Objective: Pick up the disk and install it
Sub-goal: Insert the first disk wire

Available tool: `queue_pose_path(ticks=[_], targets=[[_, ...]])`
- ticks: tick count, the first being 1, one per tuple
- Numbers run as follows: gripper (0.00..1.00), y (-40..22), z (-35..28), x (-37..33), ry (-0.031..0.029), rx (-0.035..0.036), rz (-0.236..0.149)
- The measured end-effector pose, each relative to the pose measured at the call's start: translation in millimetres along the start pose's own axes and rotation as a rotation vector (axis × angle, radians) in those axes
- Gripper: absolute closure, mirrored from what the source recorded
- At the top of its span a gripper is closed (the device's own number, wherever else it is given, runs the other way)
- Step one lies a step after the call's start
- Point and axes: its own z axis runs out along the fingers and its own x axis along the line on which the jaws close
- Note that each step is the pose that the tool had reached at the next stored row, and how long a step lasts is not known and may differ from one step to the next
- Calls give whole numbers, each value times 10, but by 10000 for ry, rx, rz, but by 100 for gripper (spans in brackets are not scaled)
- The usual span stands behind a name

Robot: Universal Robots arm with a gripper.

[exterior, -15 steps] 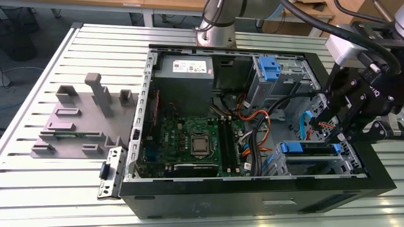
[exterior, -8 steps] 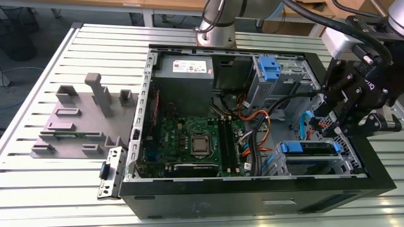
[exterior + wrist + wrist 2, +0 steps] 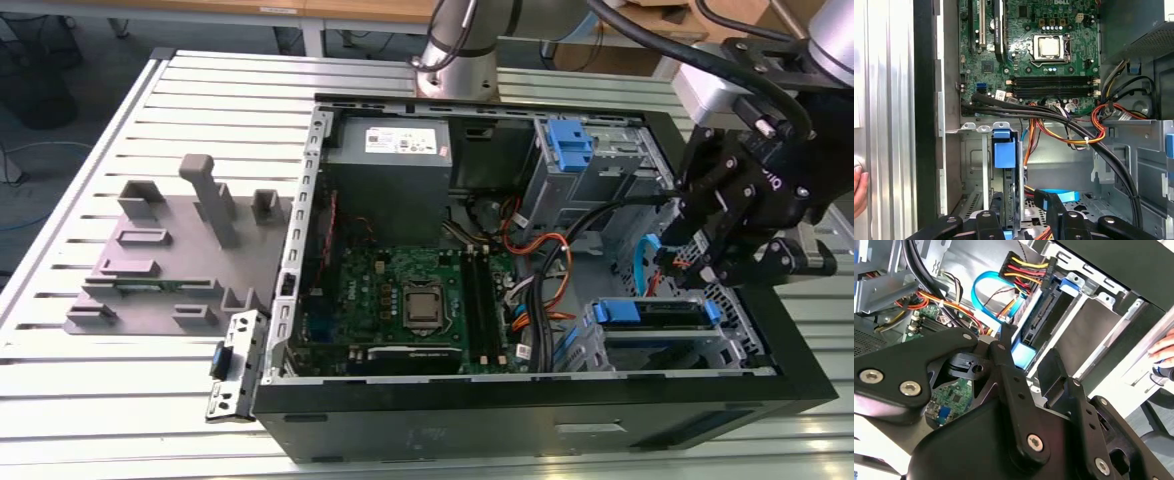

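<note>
While the black two-fingered gripper was held over the open black computer case at about 3 o'clock in the exterior view, its fingers were seen spread apart, closed on nothing. The flat silver disk in its blue plastic carrier was seated in the metal drive bay at 4 o'clock, near the fingertips.

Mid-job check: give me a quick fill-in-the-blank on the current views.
The black claw hangs over the open black computer case's exterior-view ___ end.
The carrier bracket framing the flat silver disk is ___.
The grey plastic fixture lies on the slatted metal table, exterior-view ___ of the case.
Missing: right; blue; left.
</note>
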Motion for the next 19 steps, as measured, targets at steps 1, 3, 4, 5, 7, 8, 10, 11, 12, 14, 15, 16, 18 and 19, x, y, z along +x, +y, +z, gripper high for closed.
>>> queue_pose_path(ticks=[1,3,4,5,7,8,10,11,12,14,15,16,18,19], targets=[[52,0,4,-12,0,0,0],[52,1,14,-28,1,0,0],[52,1,27,-28,-2,0,0],[52,1,41,-28,6,0,0],[52,0,71,-28,25,1,0],[52,0,84,-28,34,2,0],[52,0,95,-28,56,2,1],[52,0,102,-27,62,3,1],[52,0,109,-27,69,3,1],[52,-1,124,-26,82,4,1],[52,-1,129,-26,90,4,1],[52,-1,130,-26,94,4,1],[52,-1,130,-26,95,4,1],[52,-1,130,-26,95,4,2]])
